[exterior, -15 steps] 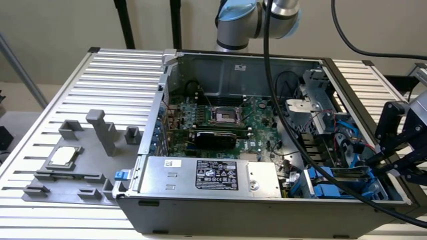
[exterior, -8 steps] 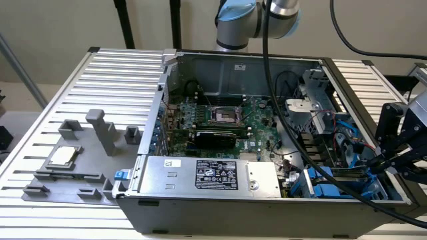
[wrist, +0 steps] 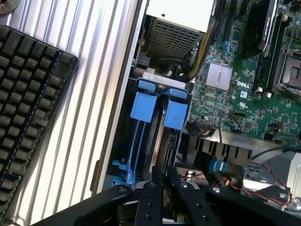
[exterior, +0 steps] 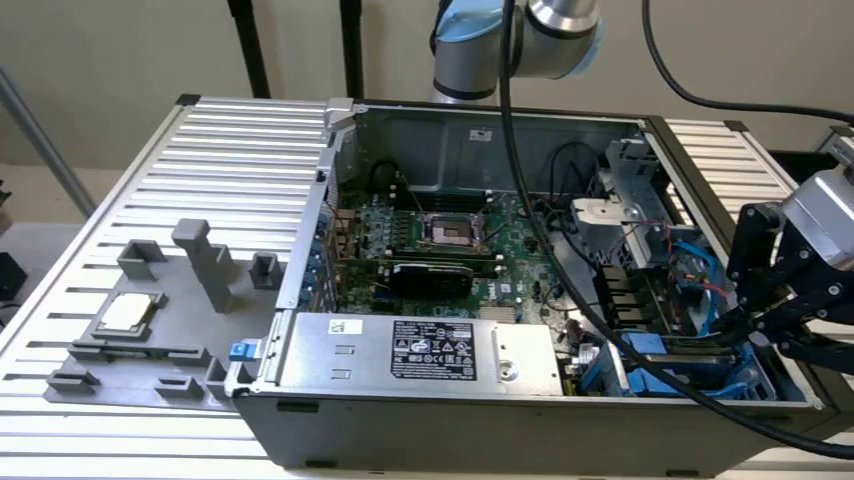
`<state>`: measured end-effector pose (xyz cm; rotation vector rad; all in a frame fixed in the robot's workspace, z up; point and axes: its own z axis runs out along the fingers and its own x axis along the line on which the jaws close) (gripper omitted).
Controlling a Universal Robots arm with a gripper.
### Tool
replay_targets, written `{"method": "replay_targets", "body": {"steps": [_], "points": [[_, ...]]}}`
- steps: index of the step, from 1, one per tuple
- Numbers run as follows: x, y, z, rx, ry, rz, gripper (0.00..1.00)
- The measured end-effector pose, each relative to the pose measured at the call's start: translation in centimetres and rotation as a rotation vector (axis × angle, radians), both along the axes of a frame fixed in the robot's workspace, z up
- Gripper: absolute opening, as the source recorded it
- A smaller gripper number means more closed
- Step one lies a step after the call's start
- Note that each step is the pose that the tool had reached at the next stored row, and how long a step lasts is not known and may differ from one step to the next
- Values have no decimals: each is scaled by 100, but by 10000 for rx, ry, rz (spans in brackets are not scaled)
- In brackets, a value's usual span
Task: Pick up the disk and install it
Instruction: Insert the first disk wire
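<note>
Beyond the claw (wrist: 163, 172), "DELL" on the motherboard (wrist: 244, 101) (green).

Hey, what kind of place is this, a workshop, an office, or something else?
Likely a robotics lab's computer-assembly bench: an open grey metal desktop computer case lies on a ribbed aluminium table, beside a grey plastic parts fixture, with a black robot gripper over its drive bays.
</note>
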<state>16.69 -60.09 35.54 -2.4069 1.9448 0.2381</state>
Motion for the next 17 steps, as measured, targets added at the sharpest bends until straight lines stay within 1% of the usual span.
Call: {"method": "replay_targets", "body": {"steps": [3,5,9,12,17], "points": [[-40,37,-11,-27,13,-10,16],[-43,49,-33,-47,24,-61,16],[-45,51,-78,-77,39,-421,16],[-45,51,-93,-84,40,-768,16],[-47,53,-102,-84,42,-1089,16]]}}
